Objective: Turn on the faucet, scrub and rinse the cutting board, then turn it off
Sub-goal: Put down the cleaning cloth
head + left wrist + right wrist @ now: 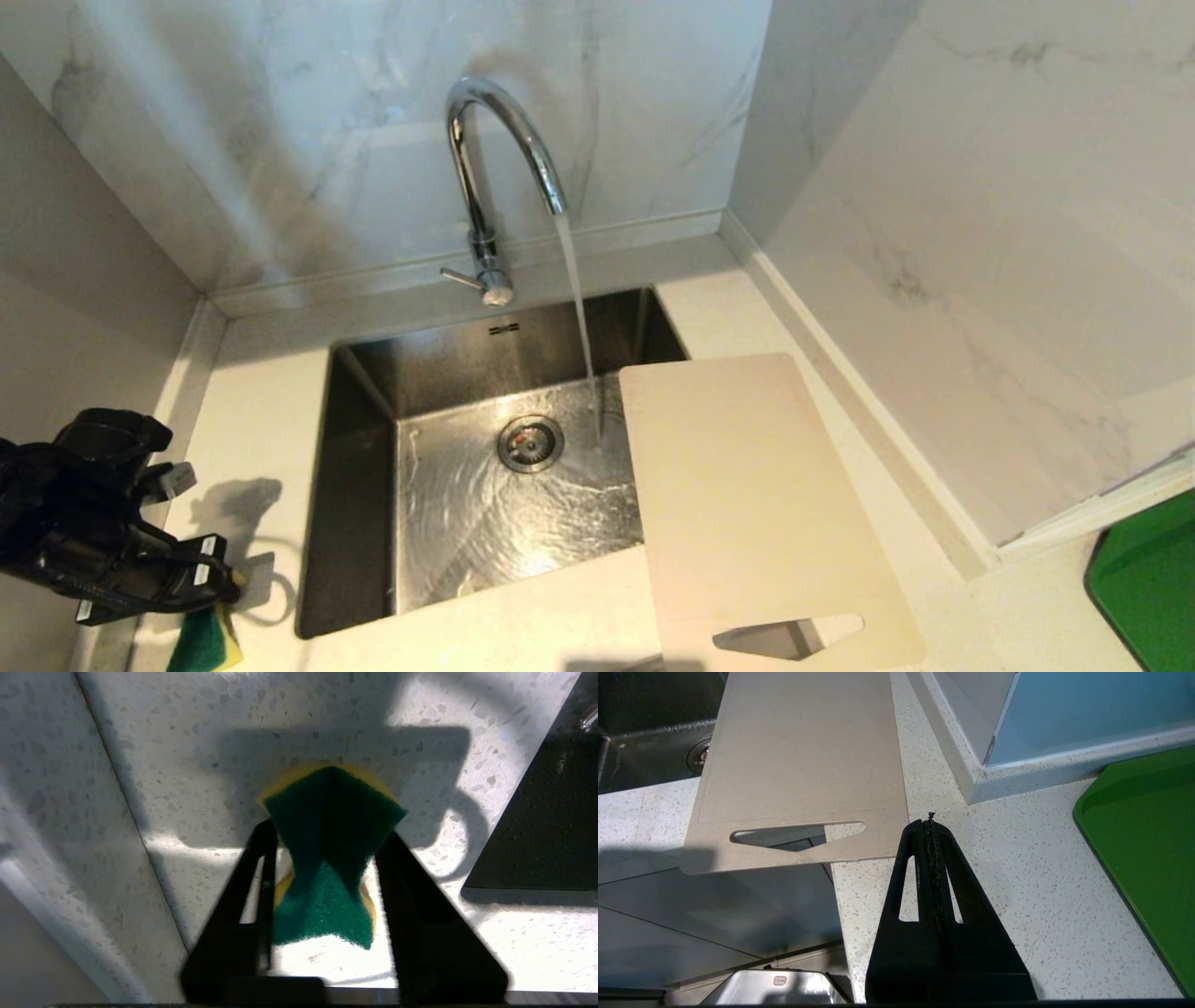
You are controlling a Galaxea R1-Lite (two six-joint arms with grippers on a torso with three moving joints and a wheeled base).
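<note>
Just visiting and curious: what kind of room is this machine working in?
Most likely a kitchen: a steel sink set into a speckled countertop, a chrome faucet running water, and a cutting board lying partly over the sink, with marble-look walls behind.

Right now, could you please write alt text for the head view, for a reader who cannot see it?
Water runs from the faucet into the steel sink. The cutting board lies across the sink's right edge, beside the stream. At lower left, the left gripper is at a green-and-yellow sponge on the countertop.
</note>
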